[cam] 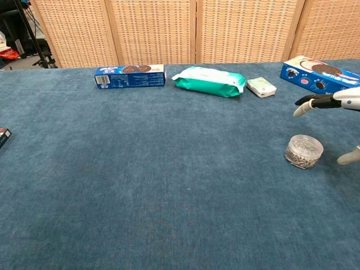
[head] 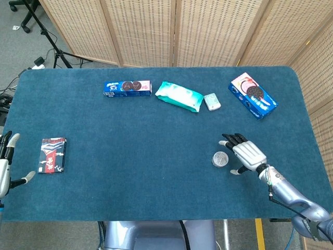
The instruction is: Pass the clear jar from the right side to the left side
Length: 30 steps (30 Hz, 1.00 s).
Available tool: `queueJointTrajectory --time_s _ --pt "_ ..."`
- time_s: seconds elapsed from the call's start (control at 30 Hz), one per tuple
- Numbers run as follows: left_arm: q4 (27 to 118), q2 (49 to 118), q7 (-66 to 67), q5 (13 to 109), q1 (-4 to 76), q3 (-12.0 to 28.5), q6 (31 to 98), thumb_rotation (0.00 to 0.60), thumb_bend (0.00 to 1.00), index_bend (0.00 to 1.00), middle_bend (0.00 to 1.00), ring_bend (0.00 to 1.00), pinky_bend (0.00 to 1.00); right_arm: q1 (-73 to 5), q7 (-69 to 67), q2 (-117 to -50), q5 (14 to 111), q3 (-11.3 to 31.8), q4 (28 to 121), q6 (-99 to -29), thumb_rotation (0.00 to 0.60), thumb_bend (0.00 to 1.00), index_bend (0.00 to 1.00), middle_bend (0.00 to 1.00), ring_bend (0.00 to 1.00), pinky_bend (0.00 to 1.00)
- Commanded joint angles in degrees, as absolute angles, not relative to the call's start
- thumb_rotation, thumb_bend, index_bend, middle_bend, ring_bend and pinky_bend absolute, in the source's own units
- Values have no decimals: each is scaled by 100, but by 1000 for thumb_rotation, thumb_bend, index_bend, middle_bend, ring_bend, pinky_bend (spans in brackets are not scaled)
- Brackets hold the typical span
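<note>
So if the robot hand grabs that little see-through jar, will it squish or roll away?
Probably neither. The jar looks like stiff clear plastic, short and wide, standing upright, so it should stay put. Small bits inside may shift. The right hand is open beside it.

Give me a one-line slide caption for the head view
Right hand, fingers spread, reaches beside the clear jar on the blue table.
</note>
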<state>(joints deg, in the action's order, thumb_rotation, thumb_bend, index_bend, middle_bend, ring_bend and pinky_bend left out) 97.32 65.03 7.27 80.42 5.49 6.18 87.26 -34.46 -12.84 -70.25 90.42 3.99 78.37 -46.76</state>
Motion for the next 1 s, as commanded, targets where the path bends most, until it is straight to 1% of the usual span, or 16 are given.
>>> queueJointTrajectory --time_s 0.03,0.07,0.17,0.23,0.33,0.4,0.43,0.47,0.53,0.6,0.67,0.83,0.9,1.0 --pt "9734 6504 734 8024 555 618 8704 600 0 0 0 0 0 -3497 -1179 -7127 8990 358 7753 -4623 600 0 183 69 12 170" --pt "9735 6504 733 8018 557 616 8692 600 0 0 0 0 0 -3508 -1156 -7163 8978 339 7721 -4611 600 0 192 84 24 186" --pt "9737 6504 729 8021 555 606 8681 600 0 0 0 0 0 -3544 -1148 -7284 8942 285 7612 -4568 600 0 244 148 110 255" --pt "9743 6502 712 8030 552 601 8681 600 0 0 0 0 0 -3569 -1201 -7426 8935 269 7456 -4598 600 0 296 235 202 313" --pt "9744 6504 698 8034 539 604 8708 600 0 0 0 0 0 -3596 -1403 -7639 8913 268 7220 -4657 600 0 372 358 311 397" --pt "9743 6503 686 8044 526 605 8733 600 0 0 0 0 0 -3616 -1618 -7760 8925 273 7085 -4725 600 4 408 412 359 431" --pt "9746 6502 680 8047 520 607 8747 600 0 0 0 0 0 -3622 -1719 -7820 8944 273 7012 -4777 600 34 445 466 406 456" --pt "9746 6501 670 8049 514 609 8758 600 0 0 0 0 0 -3624 -1802 -7883 8965 274 6933 -4843 600 64 469 500 435 470" --pt "9745 6496 647 8051 505 610 8769 600 0 0 0 0 0 -3624 -1932 -7997 9014 266 6792 -4977 600 172 529 568 491 490" --pt "9737 6491 627 8044 503 612 8764 600 0 0 0 0 0 -3624 -2069 -8075 9064 246 6724 -5088 600 233 555 581 498 491" --pt "9737 6482 601 8037 500 613 8756 600 0 0 0 0 0 -3634 -2232 -8084 9121 218 6760 -5177 600 259 566 583 498 491" --pt "9744 6470 567 8050 496 614 8760 600 0 0 0 0 0 -3720 -2531 -7914 9338 204 7253 -5405 600 260 568 584 498 491" --pt "9747 6466 559 8065 496 605 8755 600 0 0 0 0 0 -3831 -2444 -7777 9514 225 7698 -5502 600 260 567 584 498 491" --pt "9748 6459 541 8084 492 597 8755 600 0 0 0 0 0 -4010 -2173 -7671 9506 328 8342 -5392 600 260 567 584 498 491"
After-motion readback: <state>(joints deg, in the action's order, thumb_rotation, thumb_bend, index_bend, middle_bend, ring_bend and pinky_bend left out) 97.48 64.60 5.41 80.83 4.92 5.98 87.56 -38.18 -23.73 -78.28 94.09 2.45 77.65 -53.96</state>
